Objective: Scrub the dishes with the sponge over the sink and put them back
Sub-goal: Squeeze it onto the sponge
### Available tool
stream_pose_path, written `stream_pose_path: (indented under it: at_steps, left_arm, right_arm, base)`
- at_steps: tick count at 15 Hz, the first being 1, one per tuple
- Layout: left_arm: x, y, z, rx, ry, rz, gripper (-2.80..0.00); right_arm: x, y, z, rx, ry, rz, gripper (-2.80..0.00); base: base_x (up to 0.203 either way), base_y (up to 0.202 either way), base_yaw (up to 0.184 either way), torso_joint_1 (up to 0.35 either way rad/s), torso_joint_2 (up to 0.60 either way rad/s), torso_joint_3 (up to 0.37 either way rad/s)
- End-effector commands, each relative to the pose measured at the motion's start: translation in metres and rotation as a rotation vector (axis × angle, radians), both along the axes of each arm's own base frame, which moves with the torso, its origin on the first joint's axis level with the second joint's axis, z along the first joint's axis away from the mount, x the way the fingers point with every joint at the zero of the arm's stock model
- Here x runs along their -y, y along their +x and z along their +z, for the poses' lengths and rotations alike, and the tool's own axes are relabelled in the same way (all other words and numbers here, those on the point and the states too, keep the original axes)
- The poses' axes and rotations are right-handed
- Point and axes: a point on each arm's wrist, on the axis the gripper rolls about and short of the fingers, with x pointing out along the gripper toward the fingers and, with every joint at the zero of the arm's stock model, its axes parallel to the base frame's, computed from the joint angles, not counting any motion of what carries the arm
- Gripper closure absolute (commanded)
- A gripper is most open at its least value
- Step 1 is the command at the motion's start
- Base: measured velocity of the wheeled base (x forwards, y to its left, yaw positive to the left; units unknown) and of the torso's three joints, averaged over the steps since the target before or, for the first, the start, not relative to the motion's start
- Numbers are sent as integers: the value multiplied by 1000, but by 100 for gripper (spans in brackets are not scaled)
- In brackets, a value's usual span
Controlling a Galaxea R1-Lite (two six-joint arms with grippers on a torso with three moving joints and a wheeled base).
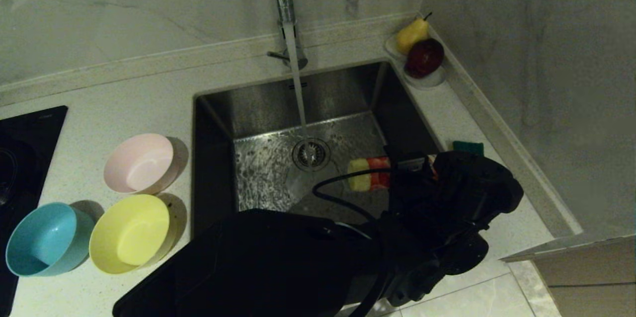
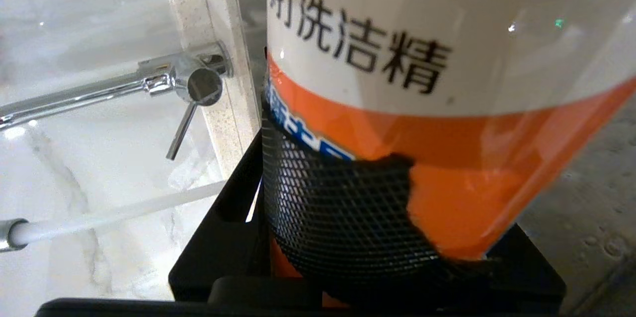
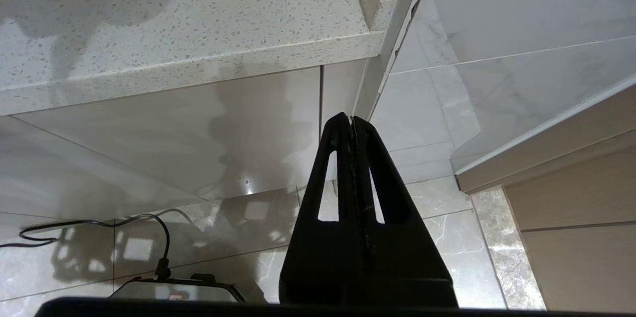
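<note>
Three bowls stand on the counter left of the sink: pale pink, yellow and light blue. The green sponge lies on the counter at the sink's right rim. My left gripper reaches across over the sink's right side, shut on an orange-and-white detergent bottle that lies tipped sideways, its yellow end toward the drain. In the left wrist view the bottle fills the space between the fingers of the gripper. My right gripper hangs shut and empty higher than the counter top.
Water runs from the chrome faucet onto the drain strainer. A white dish with a pear and a dark red apple sits in the back right corner. A black cooktop lies at the far left.
</note>
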Motion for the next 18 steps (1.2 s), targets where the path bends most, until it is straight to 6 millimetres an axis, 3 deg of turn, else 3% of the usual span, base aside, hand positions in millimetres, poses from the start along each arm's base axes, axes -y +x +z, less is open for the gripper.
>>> stream_pose_path:
  at_steps: [1,18]
  left_arm:
    - [0,-1,2,2,3,8,0]
    - [1,0,-3,-6,49,38,0]
  right_arm:
    - [0,0,0,1,0,1,0]
    - [0,0,0,1,0,1,0]
  base:
    - [0,0,0,0,0,0]
    - [0,0,0,0,0,0]
